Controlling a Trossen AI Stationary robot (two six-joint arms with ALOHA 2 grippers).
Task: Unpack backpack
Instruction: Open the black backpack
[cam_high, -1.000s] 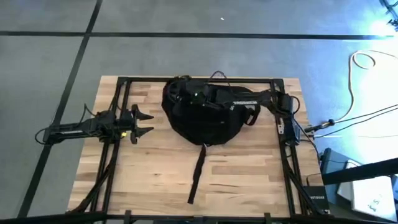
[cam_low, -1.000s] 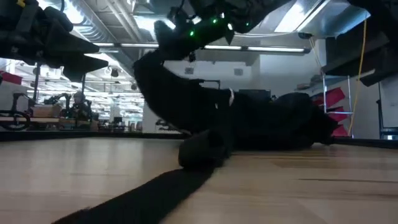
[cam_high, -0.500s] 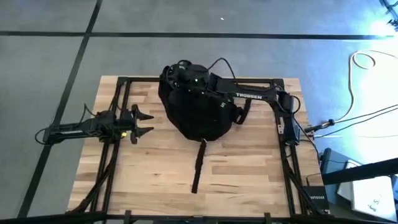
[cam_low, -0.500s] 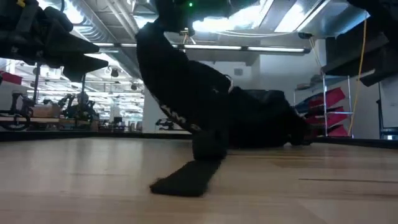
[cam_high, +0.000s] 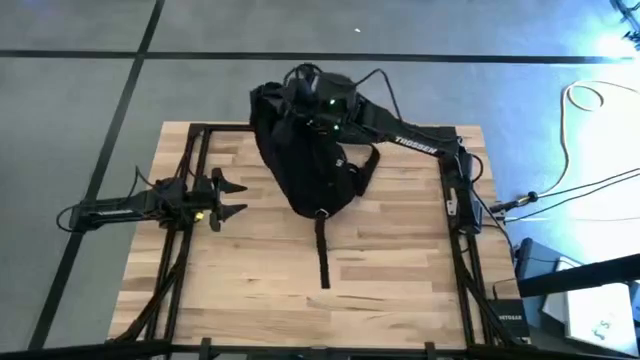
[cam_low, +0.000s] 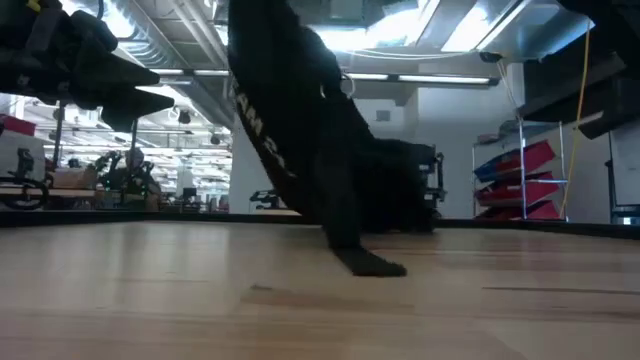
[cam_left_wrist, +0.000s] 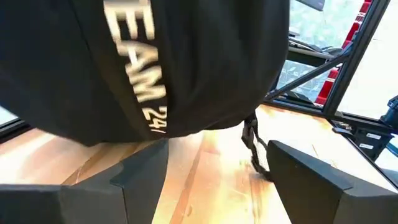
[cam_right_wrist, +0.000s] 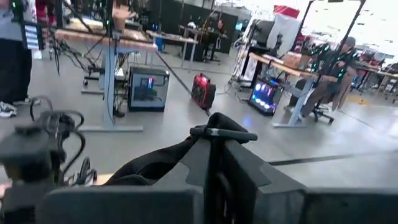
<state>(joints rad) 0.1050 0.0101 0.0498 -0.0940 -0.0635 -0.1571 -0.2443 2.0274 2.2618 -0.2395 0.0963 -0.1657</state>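
The right gripper (cam_high: 300, 95) is clamped on the top of the backpack (cam_high: 305, 155) and holds it lifted above the far edge of the table (cam_high: 400, 270), near the middle of that edge. In the right wrist view its fingers (cam_right_wrist: 217, 158) are closed together on a fold of the black fabric. The backpack hangs down from the grip, and one long strap (cam_high: 322, 250) trails from it onto the wood toward the near edge. The white "TEAM 247" lettering (cam_left_wrist: 140, 74) faces the left gripper (cam_high: 232, 198), which waits near the left edge of the table with its fingers apart.
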